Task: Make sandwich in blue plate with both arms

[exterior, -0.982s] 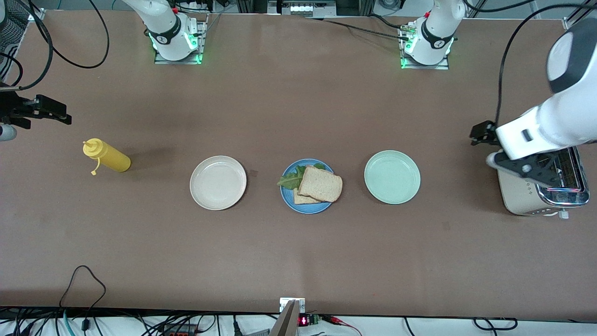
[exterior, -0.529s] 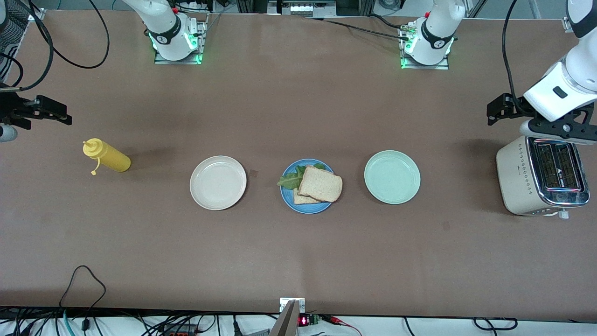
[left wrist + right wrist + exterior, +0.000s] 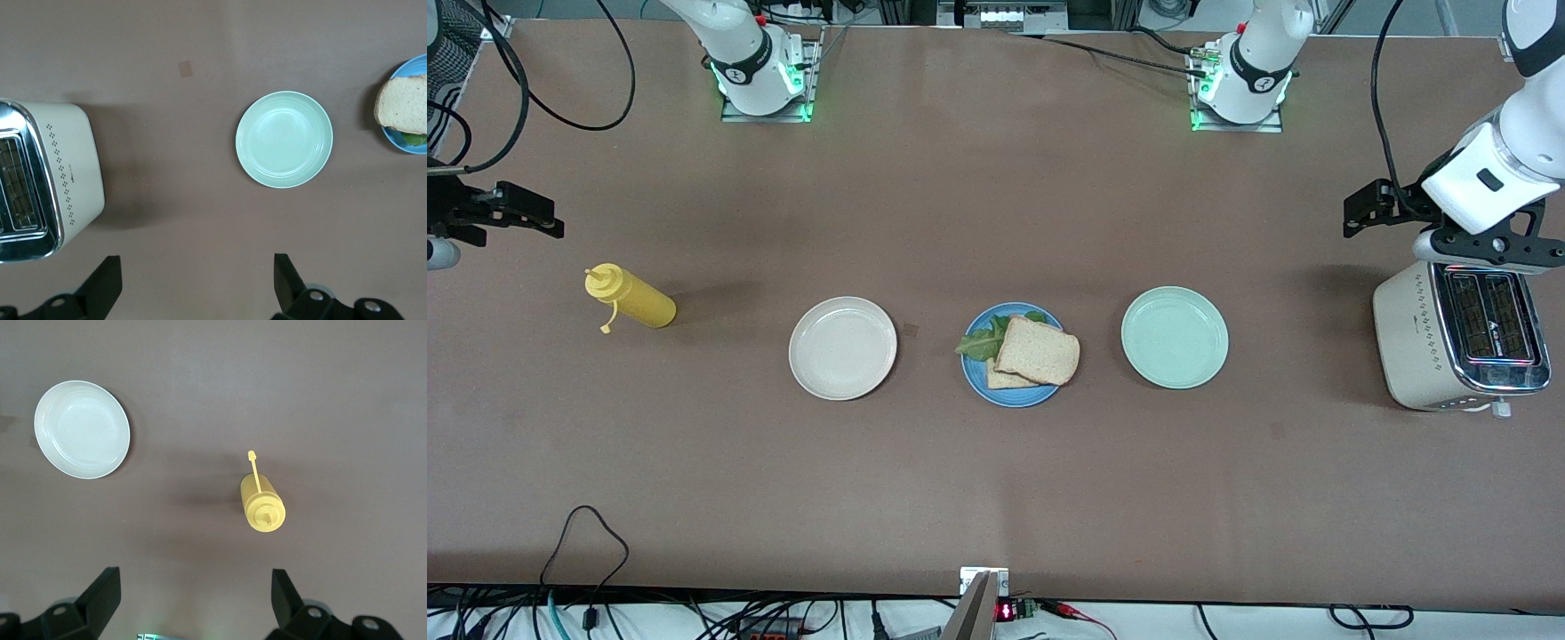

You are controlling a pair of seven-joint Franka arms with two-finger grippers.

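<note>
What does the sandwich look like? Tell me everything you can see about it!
The sandwich has two square slices of pale bread with brown crusts. A crinkly green lettuce leaf lies between them and sticks out toward the cream plate. The top slice sits a bit askew, so a corner of the bottom slice peeks out nearer the camera. It lies flat on the blue plate, between the cream plate and the green plate. Nothing else touches it.
</note>
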